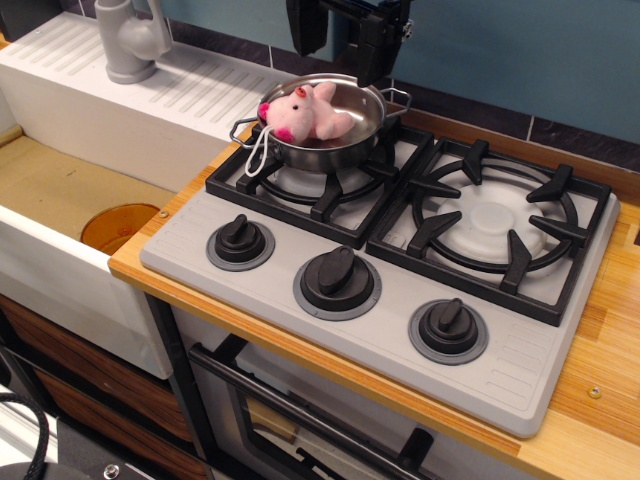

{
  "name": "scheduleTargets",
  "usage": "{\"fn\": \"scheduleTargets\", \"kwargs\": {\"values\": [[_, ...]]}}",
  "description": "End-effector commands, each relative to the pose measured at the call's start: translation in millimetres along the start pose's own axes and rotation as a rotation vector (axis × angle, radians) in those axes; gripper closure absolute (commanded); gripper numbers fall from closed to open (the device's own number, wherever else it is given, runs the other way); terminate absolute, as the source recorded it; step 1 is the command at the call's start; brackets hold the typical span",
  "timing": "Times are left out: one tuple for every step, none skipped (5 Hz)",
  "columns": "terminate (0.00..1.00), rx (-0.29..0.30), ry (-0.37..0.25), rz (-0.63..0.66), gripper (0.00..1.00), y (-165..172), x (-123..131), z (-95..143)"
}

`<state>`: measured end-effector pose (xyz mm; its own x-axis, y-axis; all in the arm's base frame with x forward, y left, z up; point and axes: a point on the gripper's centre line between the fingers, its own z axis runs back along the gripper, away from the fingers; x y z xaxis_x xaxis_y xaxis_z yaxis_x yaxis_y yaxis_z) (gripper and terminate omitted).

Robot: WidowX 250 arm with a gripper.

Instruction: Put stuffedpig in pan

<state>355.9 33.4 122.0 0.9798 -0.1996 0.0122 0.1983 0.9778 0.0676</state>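
The stuffedpig [306, 113], light pink with hot-pink ears, lies inside the pan [350, 140], leaning on its left rim. Its white string loop [256, 153] hangs over the rim. The pan is a shiny steel pot with two wire handles and stands on the back-left burner [322, 180]. My gripper [338, 50] hangs above the pan's far side, apart from the pig. Its two black fingers [372, 55] are spread and hold nothing. The top of the gripper is cut off by the frame edge.
A grey stove top [300, 330] with three black knobs [338, 277] sits on a wooden counter [600, 380]. The right burner [492, 222] is bare. A white sink [70, 190] with a grey faucet [128, 40] lies left. A blue wall stands behind.
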Motion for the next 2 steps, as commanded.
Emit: {"fn": "scheduleTargets", "kwargs": {"values": [[0.0, 0.022, -0.069, -0.003, 0.0, 0.0, 5.2, 30.7], [1.0, 0.041, -0.055, -0.009, 0.0, -3.9, 5.1, 30.3]]}}
